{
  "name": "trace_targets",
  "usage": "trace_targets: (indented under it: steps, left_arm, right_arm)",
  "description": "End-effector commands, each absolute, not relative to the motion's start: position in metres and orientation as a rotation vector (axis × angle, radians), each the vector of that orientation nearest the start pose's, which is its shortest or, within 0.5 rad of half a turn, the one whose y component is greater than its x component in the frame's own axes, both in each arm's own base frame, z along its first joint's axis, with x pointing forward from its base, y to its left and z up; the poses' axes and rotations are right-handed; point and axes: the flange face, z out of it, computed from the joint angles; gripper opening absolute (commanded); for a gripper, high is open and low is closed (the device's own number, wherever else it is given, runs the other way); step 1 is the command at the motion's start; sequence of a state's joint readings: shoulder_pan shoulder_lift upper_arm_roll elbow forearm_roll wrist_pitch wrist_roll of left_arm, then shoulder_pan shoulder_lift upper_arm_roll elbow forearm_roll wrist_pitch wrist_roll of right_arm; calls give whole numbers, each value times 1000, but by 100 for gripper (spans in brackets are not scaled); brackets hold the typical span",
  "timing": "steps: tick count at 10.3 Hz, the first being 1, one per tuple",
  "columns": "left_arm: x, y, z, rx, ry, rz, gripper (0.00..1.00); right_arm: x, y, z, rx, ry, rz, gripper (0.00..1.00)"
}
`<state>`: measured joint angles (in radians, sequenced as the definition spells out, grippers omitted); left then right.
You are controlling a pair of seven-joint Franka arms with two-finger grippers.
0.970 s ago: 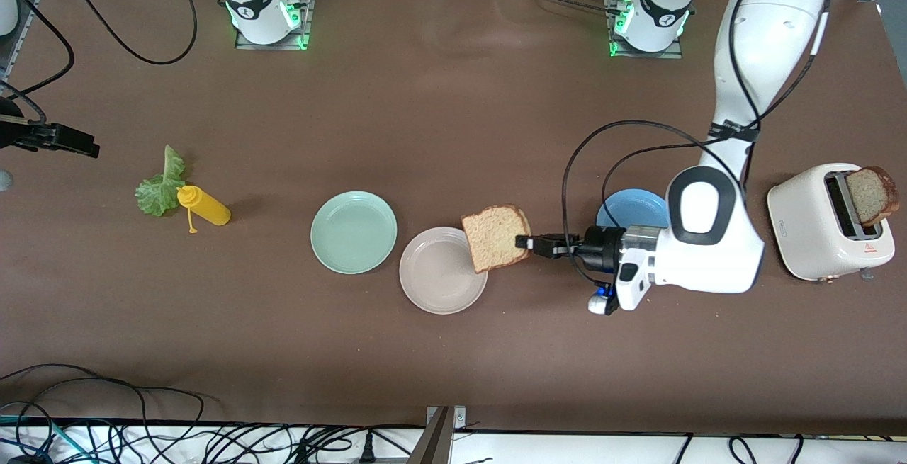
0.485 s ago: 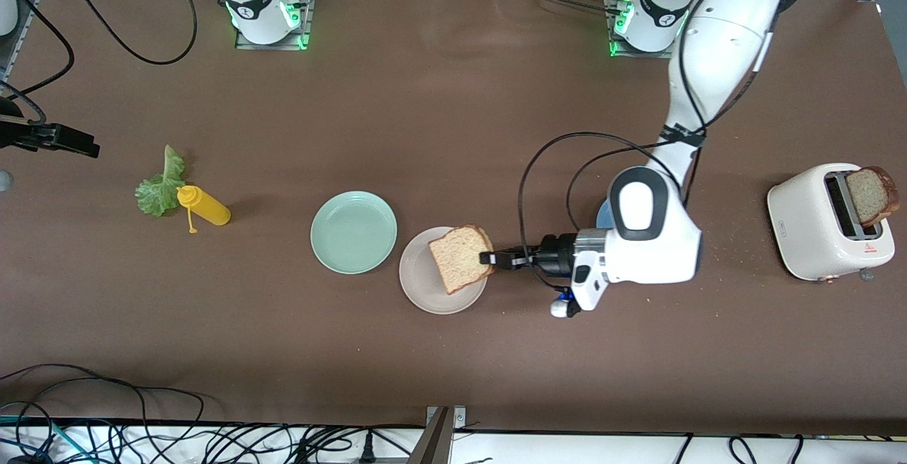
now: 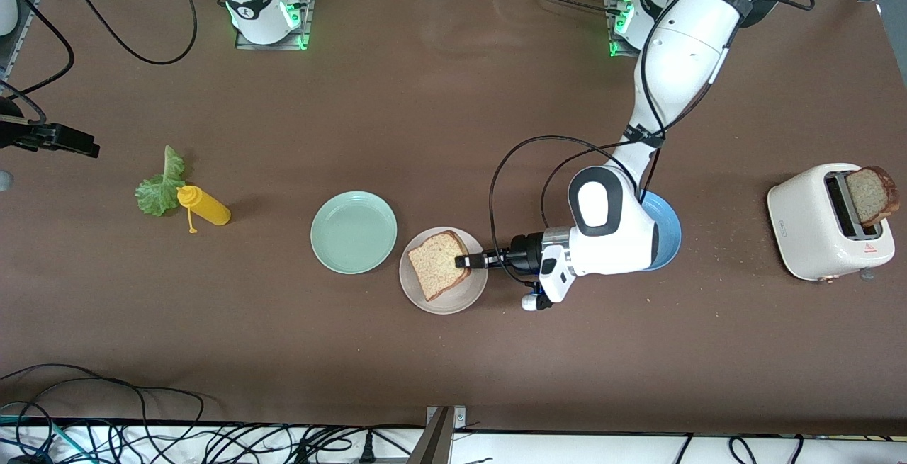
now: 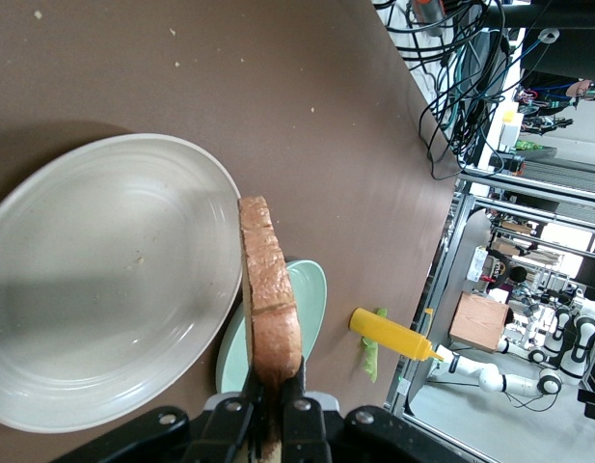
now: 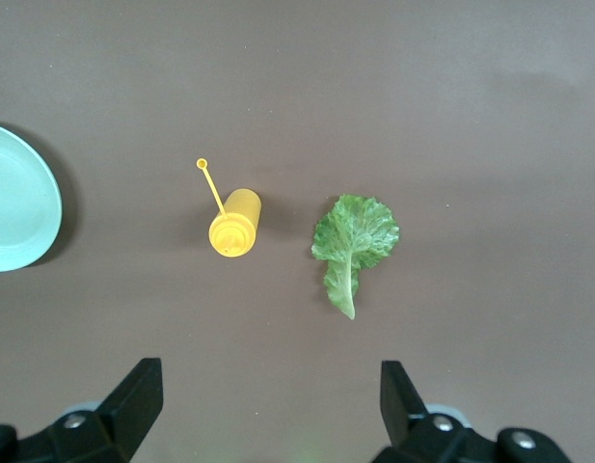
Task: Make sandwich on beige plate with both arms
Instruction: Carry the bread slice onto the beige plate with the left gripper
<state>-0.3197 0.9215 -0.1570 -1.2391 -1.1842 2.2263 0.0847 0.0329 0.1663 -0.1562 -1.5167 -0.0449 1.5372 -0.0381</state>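
The left tool (image 3: 459, 261) is clenched on one edge of a square slice of brown wholegrain bread (image 3: 438, 274), holding it tilted over the round pale beige matte plate (image 3: 415, 292); in the left wrist view the slice (image 4: 271, 307) stands on edge between the fingers with the beige plate (image 4: 104, 280) directly under it, and whether its low corner touches the plate cannot be told. Bread like this is light, soft and crumbly, so I judge a pinch by the crust edge is the right hold, gentle enough not to crush it, and letting go close to the plate should keep it from flopping off the rim. The right tool (image 5: 268, 405) is released, fingers spread wide, waiting over the ruffled green lettuce leaf (image 5: 353, 241) and the small yellow squeeze bottle (image 5: 234, 222) that lies just beside it on the brown surface (image 3: 425, 131). The leaf looks limp, thin and easily torn; its thicker stalk seems the safest place to take it. Counted: two bread slices, the second (image 3: 873, 195) standing in the white toaster (image 3: 815, 230); one lettuce leaf; one bottle; three plates, beige, mint-green (image 3: 353, 232) and blue (image 3: 667, 237); one toaster
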Motion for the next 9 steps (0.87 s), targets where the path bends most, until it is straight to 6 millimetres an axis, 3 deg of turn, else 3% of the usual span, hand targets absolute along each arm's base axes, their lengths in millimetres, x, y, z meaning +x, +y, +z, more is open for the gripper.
trace_targets:
  steps: [1,6,7,9]
  left_arm:
    - [687,-355,223,2069,284,-134,0]
    - [678,-371,203,2090,281,-89,0]
    - [679,-368,202,2107,273,-81,13]
    - [677,-372,202,2185,184,-64,71]
  right_arm:
    - [591,-70,558,-3176,140,236,100]
    - [590,-70,556,-3175,140,243,100]
    - [590,-70,556,-3175,137,243,100]
    - [590,-70,556,-3175,137,240,100]
